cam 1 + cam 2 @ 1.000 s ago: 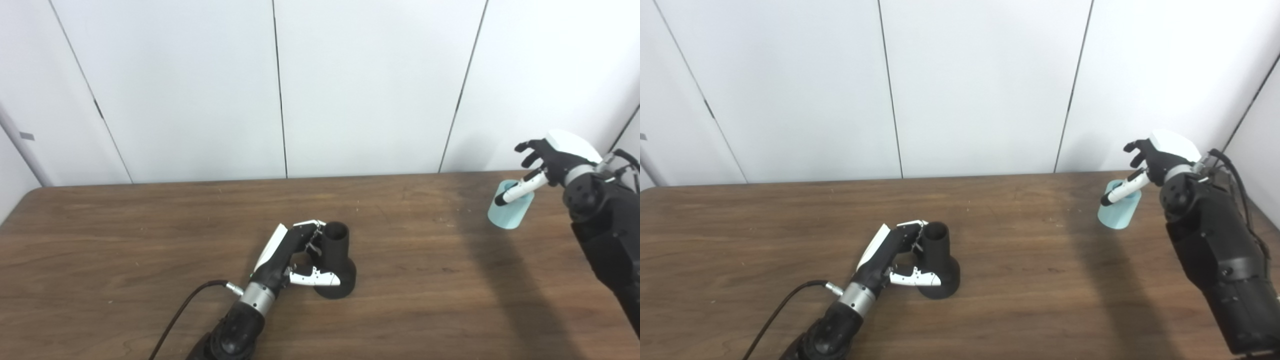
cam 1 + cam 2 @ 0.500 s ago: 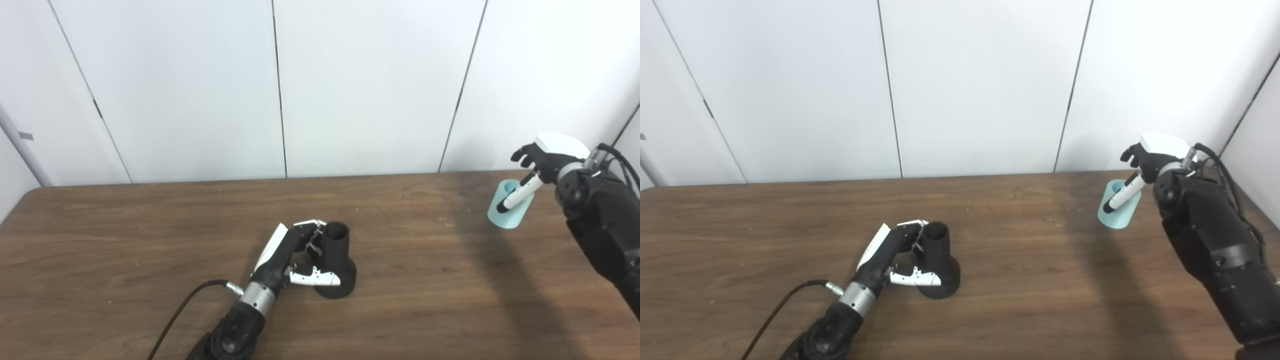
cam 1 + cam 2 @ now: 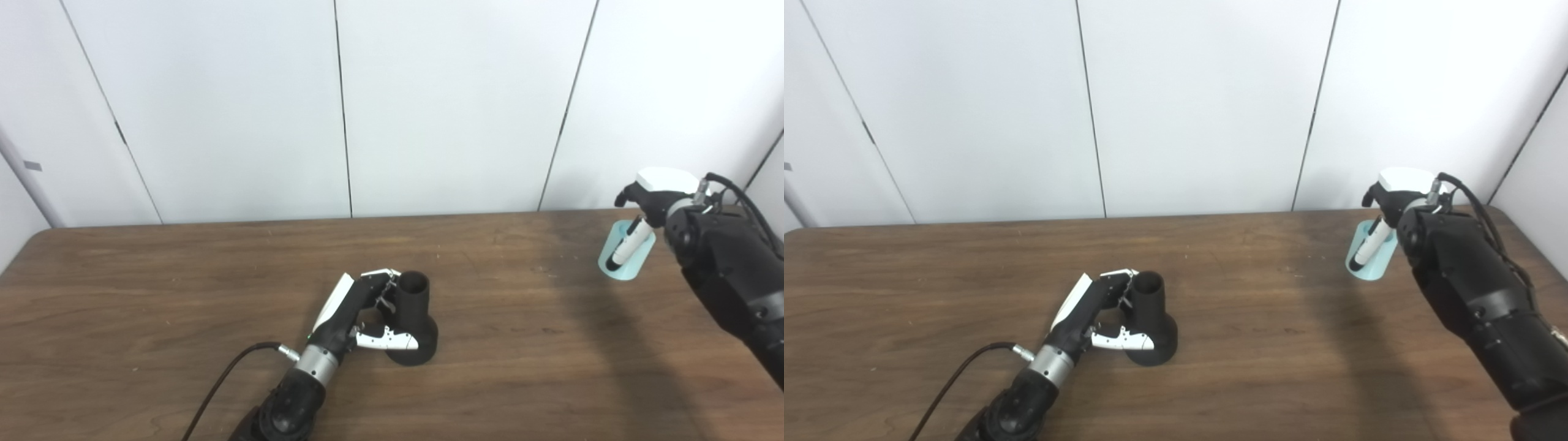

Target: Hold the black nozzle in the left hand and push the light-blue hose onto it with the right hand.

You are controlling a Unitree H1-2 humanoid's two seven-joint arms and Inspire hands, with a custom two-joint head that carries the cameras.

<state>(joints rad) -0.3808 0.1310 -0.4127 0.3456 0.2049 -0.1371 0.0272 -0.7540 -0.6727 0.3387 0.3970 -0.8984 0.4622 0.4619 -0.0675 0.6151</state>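
Observation:
The black nozzle point(image 3: 411, 309) stands upright on the wooden table point(image 3: 153, 288), wide base down, open mouth up. My left hand point(image 3: 358, 315) is shut on it from the left, fingers at its neck and thumb across its base. The light-blue hose point(image 3: 631, 269), a short tube, stands near the table's far right edge. My right hand point(image 3: 655, 190) hangs over its top, with the thumb point(image 3: 623, 248) lying down its front side. The other fingers are curled above the hose, and the grip is part open. The hose also shows in the right eye view point(image 3: 1377, 268).
A black cable point(image 3: 226, 380) runs from my left wrist to the table's front edge. White wall panels stand right behind the table. The table's right edge lies close to the hose.
My right hand has lowered and rotated over the hose, its thumb swinging down from pointing sideways to lying along the hose's front. The left hand and nozzle have not moved.

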